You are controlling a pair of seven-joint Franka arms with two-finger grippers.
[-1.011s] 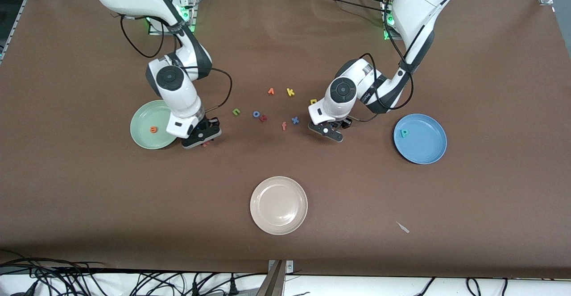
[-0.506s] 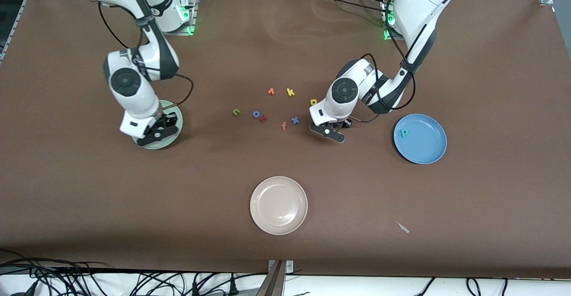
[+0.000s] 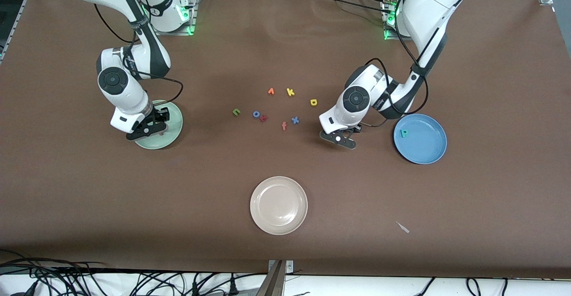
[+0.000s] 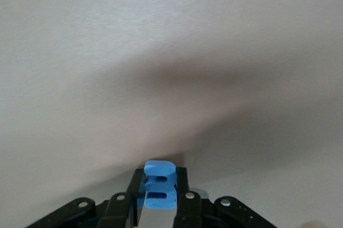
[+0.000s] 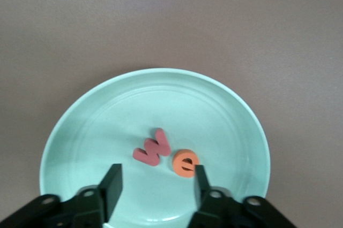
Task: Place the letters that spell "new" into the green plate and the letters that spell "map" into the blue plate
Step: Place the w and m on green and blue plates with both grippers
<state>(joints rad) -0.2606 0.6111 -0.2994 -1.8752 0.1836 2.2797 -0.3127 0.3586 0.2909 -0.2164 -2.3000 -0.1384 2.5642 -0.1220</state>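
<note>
My right gripper (image 3: 145, 129) (image 5: 156, 185) hangs open just over the green plate (image 3: 173, 123) (image 5: 107, 115). On the plate lie the pinkish-red w (image 5: 153, 147) and the orange e (image 5: 185, 163), free of the fingers. The green n (image 3: 236, 112) lies on the table among the loose letters. My left gripper (image 3: 341, 139) (image 4: 159, 191) is shut on the light blue m (image 4: 159, 185), low over the cloth between the letters and the blue plate (image 3: 426, 151). The teal p (image 3: 404, 133) lies in that plate. The yellow a (image 3: 313, 102) rests on the table near the left arm's wrist.
Other loose letters lie mid-table: blue o (image 3: 256, 114), a red letter (image 3: 263, 118), orange-red f (image 3: 284, 126), blue x (image 3: 295, 120), yellow k (image 3: 290, 92), an orange letter (image 3: 271, 91). A cream plate (image 3: 279, 205) sits nearer the front camera. A small pale scrap (image 3: 403, 227) lies toward the left arm's end.
My right gripper moved from the table beside the green plate to over it and opened, leaving the w in the plate. My left gripper shut on the m and shifted toward the blue plate.
</note>
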